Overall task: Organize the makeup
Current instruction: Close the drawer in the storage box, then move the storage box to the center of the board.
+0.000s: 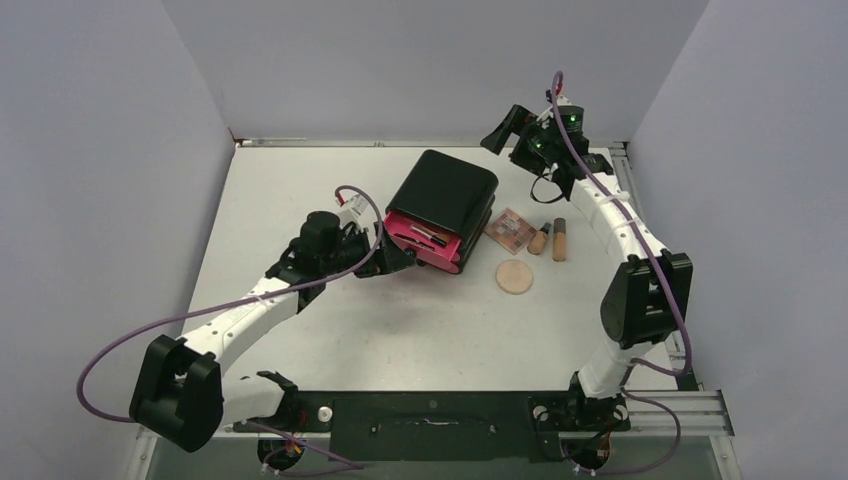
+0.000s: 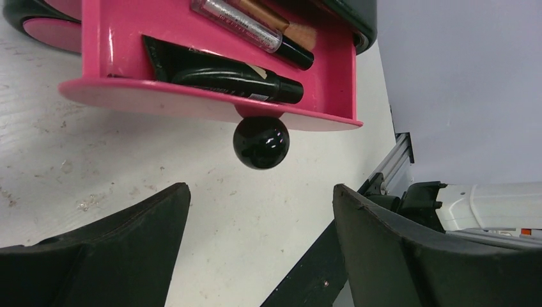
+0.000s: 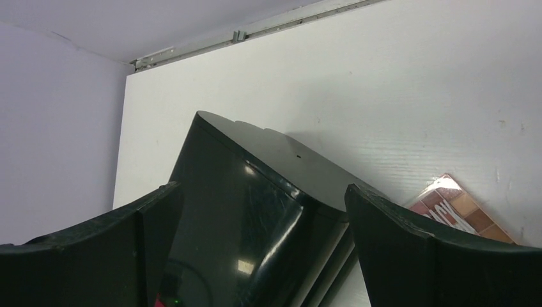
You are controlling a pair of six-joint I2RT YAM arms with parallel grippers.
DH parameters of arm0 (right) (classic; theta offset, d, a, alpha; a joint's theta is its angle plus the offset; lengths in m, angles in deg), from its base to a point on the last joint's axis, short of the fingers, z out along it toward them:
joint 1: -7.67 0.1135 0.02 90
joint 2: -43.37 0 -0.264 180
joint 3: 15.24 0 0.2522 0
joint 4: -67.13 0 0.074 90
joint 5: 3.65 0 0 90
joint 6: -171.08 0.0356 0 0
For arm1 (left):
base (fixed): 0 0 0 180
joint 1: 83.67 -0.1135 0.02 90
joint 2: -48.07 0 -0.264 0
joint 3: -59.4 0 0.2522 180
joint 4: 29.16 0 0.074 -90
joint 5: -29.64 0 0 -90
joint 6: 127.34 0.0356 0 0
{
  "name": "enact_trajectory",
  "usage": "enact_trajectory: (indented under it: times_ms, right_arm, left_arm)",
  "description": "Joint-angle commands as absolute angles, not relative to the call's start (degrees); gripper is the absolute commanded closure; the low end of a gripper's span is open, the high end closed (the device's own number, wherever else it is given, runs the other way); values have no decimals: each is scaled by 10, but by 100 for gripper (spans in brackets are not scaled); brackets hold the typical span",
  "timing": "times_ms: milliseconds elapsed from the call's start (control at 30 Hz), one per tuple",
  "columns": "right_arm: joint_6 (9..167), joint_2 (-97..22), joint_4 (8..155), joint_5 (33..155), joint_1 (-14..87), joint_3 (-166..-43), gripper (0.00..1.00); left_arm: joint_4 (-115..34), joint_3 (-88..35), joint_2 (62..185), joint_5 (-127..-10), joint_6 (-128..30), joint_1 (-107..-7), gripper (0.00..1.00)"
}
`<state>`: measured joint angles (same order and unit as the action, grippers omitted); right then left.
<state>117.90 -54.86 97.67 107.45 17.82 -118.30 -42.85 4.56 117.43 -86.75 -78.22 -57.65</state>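
Observation:
The top pink drawer of the black cabinet is pulled out. In it lie a black tube, a clear glitter tube and a brush. My left gripper is open just in front of the drawer's round black knob and does not touch it. On the table to the right of the cabinet are the eyeshadow palette, the peach disc and two tan tubes. My right gripper hangs open and empty, high above the cabinet's far right side.
More pink drawer fronts show below the open one. The palette's corner appears at the right of the right wrist view. Grey walls enclose the table on three sides, and a metal rail runs along the near right edge.

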Motion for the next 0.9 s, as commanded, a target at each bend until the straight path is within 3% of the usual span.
enact_trajectory:
  times_ms: [0, 267, 667, 867]
  right_arm:
    - [1200, -594, 962, 1098, 175, -1241, 6]
    - [1200, -705, 990, 1172, 183, -1331, 13]
    - [1161, -716, 988, 1193, 201, -1321, 20]
    - [1141, -710, 974, 1230, 213, -1308, 30]
  left_arm:
    - [-398, 0, 1204, -874, -762, -568, 24]
    - [-371, -23, 1249, -878, -764, -565, 43]
    - [-349, -33, 1267, -889, -769, -564, 69]
    - [-340, -35, 1276, -877, -777, -564, 80]
